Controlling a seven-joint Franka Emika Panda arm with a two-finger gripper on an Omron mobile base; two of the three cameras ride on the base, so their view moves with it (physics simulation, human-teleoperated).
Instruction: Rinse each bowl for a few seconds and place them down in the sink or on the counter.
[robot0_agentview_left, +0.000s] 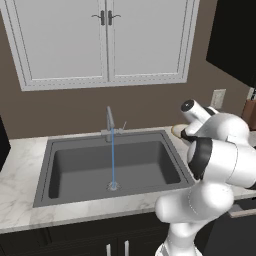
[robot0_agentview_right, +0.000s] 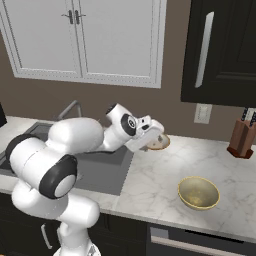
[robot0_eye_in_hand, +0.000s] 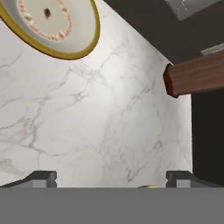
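Claw hung wide open, holding nothing, over the worktop beside the tan bowl, likely to grab the yellow one. Yellow bowl sat nearby. Water ran into the sink.

Sink set in the table; two bowls on the table to its right, knife block beyond.

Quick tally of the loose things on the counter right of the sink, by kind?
Bowls: 2, tan and yellow
Knife block: 1
Total: 3
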